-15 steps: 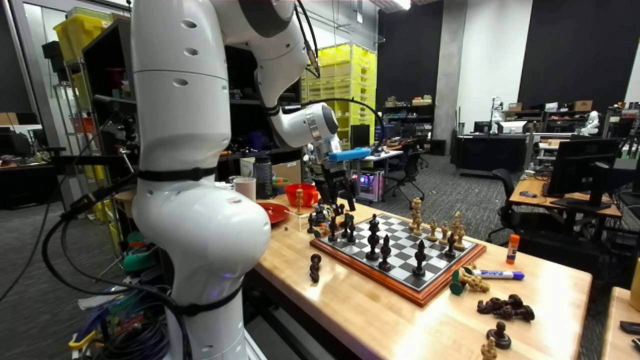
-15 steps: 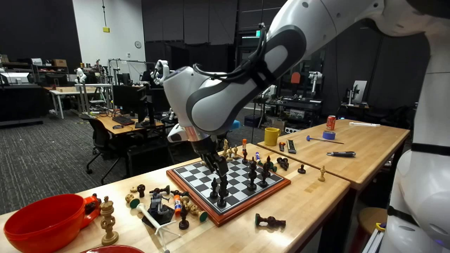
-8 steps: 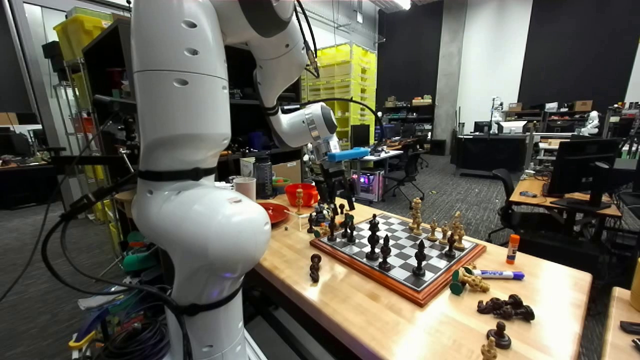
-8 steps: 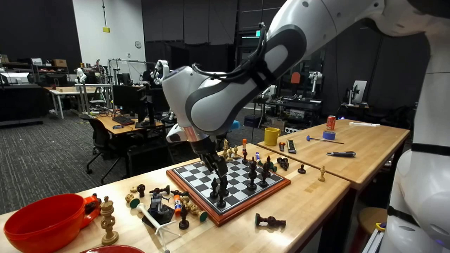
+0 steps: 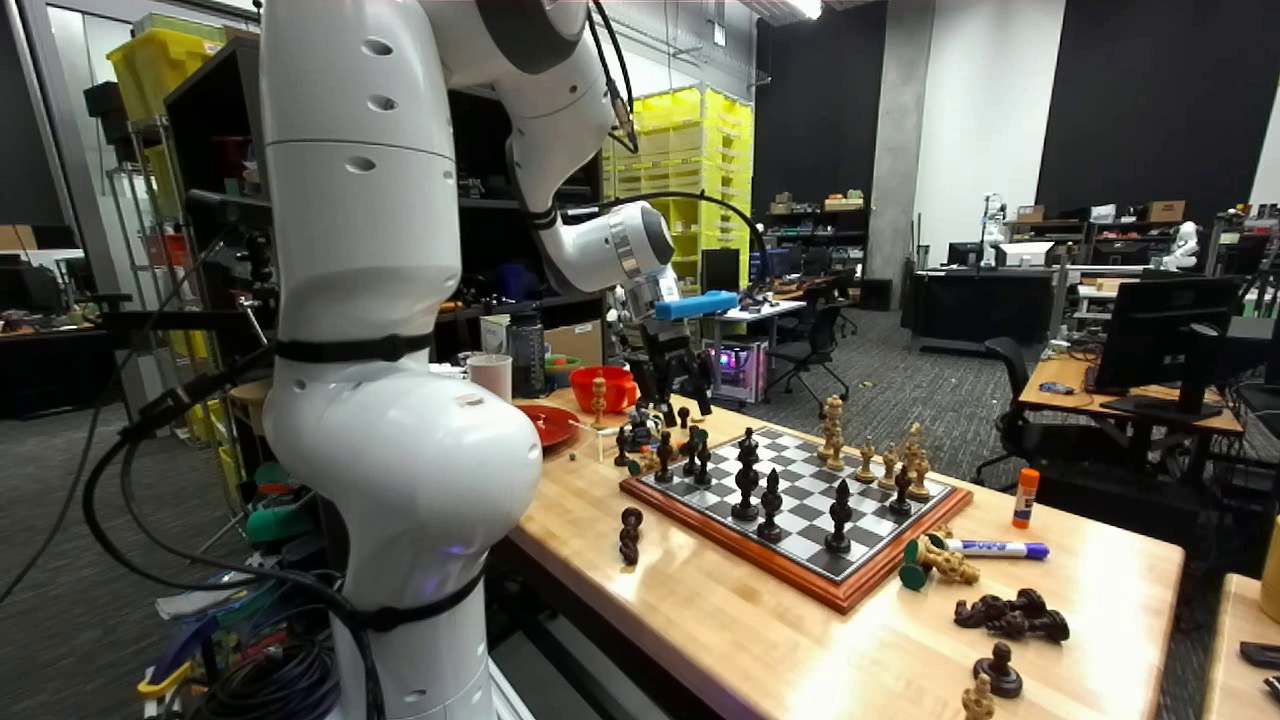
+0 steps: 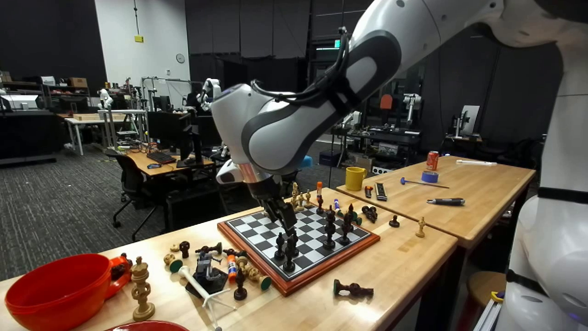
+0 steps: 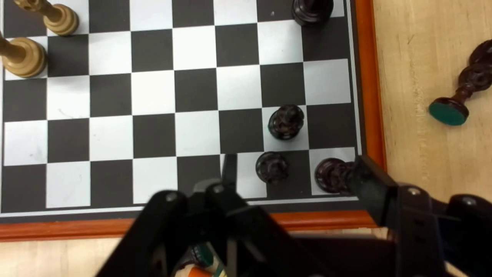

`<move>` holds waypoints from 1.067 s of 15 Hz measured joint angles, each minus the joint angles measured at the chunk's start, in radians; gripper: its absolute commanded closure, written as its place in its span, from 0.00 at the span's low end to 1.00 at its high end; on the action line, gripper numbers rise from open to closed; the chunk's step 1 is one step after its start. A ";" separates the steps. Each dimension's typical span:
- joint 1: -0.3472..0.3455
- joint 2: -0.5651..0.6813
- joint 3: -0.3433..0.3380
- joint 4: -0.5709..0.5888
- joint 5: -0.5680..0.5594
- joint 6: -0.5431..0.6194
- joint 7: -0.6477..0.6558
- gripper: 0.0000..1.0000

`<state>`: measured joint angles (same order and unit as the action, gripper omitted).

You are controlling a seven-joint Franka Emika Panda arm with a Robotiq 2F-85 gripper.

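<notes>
My gripper (image 7: 294,163) is open and empty above one corner of the chessboard (image 7: 153,92). Between its fingers in the wrist view stands a dark chess piece (image 7: 272,168). Another dark piece (image 7: 332,176) on the corner square is partly overlapped by the right finger; I cannot tell whether they touch. A third dark piece (image 7: 286,122) stands just beyond. In both exterior views the gripper (image 5: 687,410) (image 6: 288,224) hangs just above these upright pieces, with the corner piece (image 6: 289,257) closest below a fingertip. Other dark pieces (image 6: 329,230) and tan pieces (image 5: 832,430) stand farther along the board.
Beside the board lie fallen pieces (image 6: 353,288), a small tripod (image 6: 200,285) and a glue stick (image 6: 232,269). A red bowl (image 6: 59,289) and tall tan piece (image 6: 142,289) stand at that end. A marker (image 5: 1000,549) and glue stick (image 5: 1026,498) are at the opposite end.
My gripper has risen slightly, and its fingertip now sits higher over the corner piece, whose top shows more. The chess pieces have not visibly moved.
</notes>
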<state>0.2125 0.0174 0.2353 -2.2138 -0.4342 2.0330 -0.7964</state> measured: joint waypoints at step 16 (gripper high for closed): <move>0.000 0.022 0.000 0.004 -0.026 0.000 0.003 0.53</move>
<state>0.2126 0.0393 0.2354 -2.2095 -0.4604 2.0329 -0.7937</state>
